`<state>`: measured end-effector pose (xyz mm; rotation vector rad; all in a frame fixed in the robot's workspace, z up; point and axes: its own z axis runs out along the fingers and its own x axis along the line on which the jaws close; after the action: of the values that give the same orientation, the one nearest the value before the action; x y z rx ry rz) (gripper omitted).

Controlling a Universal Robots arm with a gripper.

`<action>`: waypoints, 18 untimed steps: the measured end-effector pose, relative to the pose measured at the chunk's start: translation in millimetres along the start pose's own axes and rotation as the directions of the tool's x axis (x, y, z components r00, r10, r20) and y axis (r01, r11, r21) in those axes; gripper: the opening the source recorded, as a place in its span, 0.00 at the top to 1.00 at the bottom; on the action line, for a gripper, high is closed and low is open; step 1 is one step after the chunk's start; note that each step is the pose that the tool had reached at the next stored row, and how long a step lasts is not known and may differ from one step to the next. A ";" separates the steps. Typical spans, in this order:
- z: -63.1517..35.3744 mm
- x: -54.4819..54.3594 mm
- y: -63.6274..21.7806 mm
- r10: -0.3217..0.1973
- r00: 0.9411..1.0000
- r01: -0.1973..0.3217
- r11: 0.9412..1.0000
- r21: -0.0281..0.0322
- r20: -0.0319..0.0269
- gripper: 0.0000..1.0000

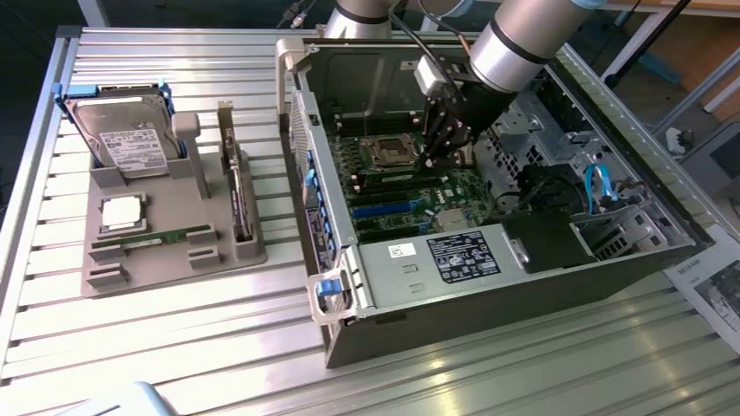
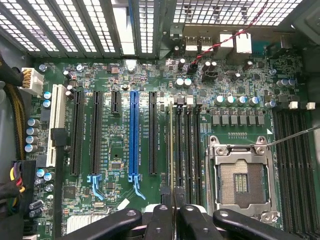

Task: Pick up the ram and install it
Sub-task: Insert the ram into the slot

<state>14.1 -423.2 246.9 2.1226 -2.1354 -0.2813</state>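
In the open PC case [image 1: 382,299], end effector [image 2: 173,209] is clamped tight on the ram [image 2: 172,150]. Ram is seen edge-on, held lengthwise over the motherboard [image 2: 125,75], just beside the black memory slots [image 2: 187,145] and near the CPU socket [image 2: 240,182]. 2nd stick [image 1: 151,236] stands on its long edge in the grey tray [image 1: 173,264] on the tabletop [image 1: 173,347], well apart from the case.

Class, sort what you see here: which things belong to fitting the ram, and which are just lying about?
Job in hand: pincer; ram gripped edge-on; memory slots.

Lying about, on the grey tray: hard drive; processor chip; expansion card; second ram stick.
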 end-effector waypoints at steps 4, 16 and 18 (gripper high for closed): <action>-0.1 0.0 -0.9 0.000 1.000 0.000 1.000 -0.007 0.000 0.88; 2.7 -1.7 -3.1 0.000 1.000 0.000 1.000 -0.010 0.000 0.88; 4.1 -2.9 -3.4 0.000 1.000 0.000 1.000 -0.010 0.000 0.88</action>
<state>16.7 -420.2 242.3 2.1167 -2.1298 -0.2922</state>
